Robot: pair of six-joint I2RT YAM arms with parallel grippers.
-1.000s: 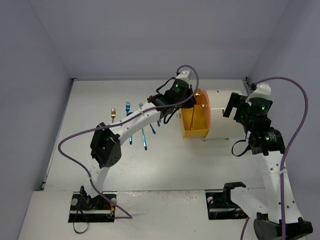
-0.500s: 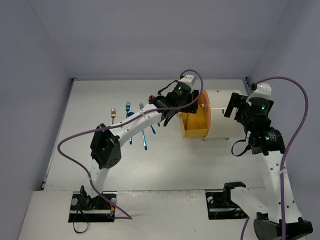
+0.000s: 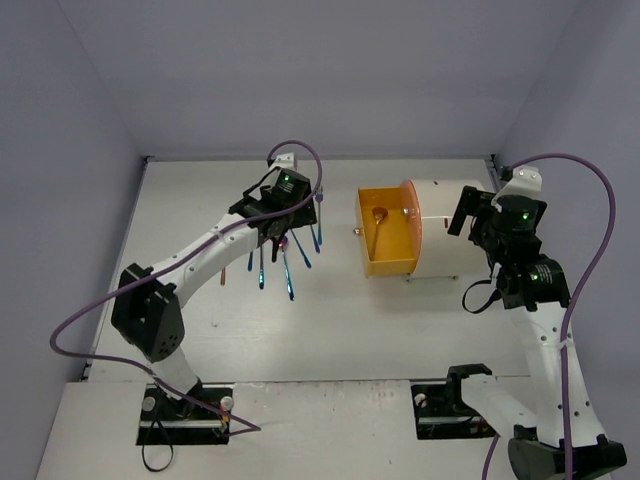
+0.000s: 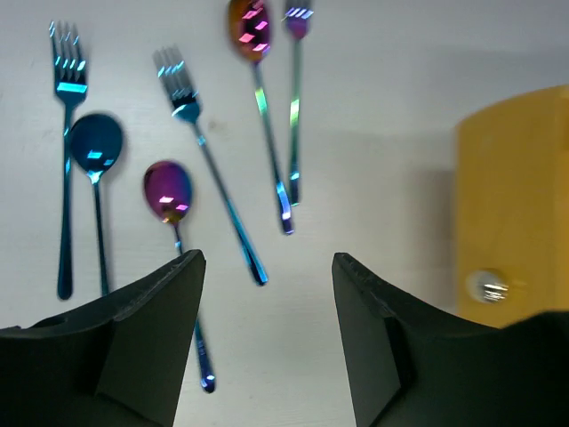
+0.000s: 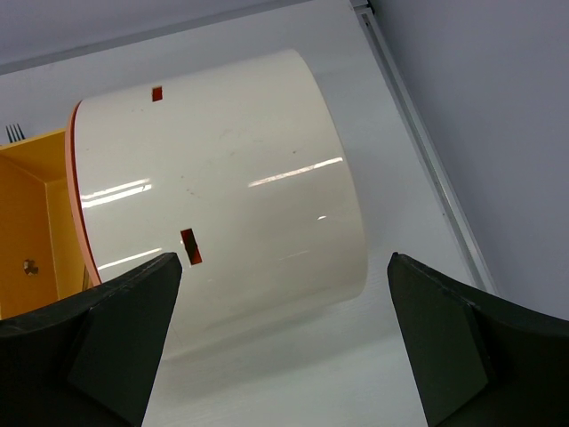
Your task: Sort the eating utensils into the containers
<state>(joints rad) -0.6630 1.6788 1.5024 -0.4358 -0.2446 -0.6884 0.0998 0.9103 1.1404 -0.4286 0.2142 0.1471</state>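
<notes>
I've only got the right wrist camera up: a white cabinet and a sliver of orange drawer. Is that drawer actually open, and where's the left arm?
Observer: Yes, the drawer is pulled well out of the cabinet.
Operator: Anything in it?
Observer: One small rounded item lies inside. It may be a spoon, but it is too small to be sure.
Operator: And the left gripper?
Observer: The left gripper is open and empty, above a purple spoon and a blue fork.
</notes>
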